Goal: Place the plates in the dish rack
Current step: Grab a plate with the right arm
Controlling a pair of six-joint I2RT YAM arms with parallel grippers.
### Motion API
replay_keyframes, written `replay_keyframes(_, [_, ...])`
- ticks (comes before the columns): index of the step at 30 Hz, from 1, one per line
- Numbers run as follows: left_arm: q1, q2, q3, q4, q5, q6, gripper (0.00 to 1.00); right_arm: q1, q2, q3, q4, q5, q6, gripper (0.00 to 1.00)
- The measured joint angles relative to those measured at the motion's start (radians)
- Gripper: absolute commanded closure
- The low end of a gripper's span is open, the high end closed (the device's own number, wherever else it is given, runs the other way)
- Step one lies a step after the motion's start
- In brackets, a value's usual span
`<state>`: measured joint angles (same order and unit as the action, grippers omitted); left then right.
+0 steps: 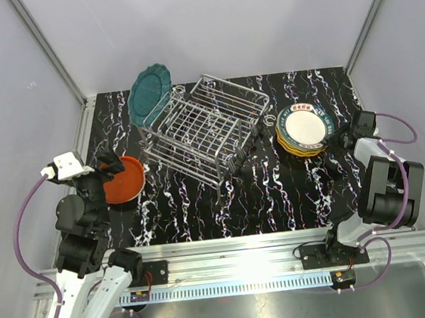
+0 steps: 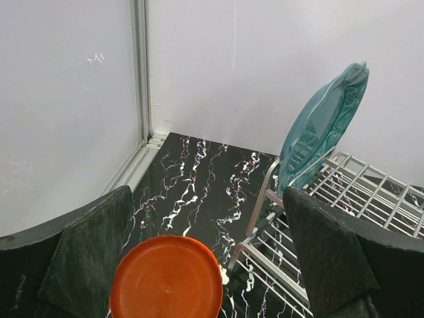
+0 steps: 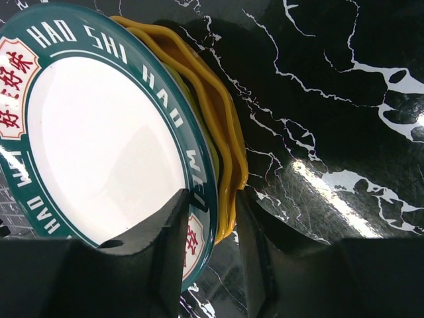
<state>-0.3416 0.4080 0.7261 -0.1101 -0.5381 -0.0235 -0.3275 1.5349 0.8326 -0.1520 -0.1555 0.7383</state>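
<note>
Nearest in the top view, at lower left, the left gripper (image 1: 108,174) hangs with jaws spread wide at the left edge of the red plate (image 1: 125,179), which lies flat on the table (image 1: 195,214). At centre the rack (image 1: 205,129) sits skewed, one corner pointing to the lower middle of the frame; its long axis is hard to judge. The teal plate (image 1: 150,95) stands on edge at the rack's upper-left end. At right lies the stack (image 1: 304,129), with the right gripper (image 1: 343,131) at its right rim. In the left wrist view, the fingers (image 2: 86,258) stand far apart; the red plate (image 2: 165,278) lies bottom centre between them, and the teal plate (image 2: 324,126) rises tilted at upper right from the rack's (image 2: 358,192) corner. In the right wrist view, the right gripper (image 3: 212,202) straddles the stack's rim: one finger over the top plate (image 3: 99,132), the other outside the yellow plate (image 3: 225,132). Whether it presses cannot be told.
</note>
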Motion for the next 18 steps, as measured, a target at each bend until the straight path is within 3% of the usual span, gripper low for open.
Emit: replay_keyframes(18, [-0.006, 0.0, 0.0, 0.0, 0.0, 0.001, 0.01, 0.0, -0.085, 0.0, -0.086, 0.005, -0.004, 0.82])
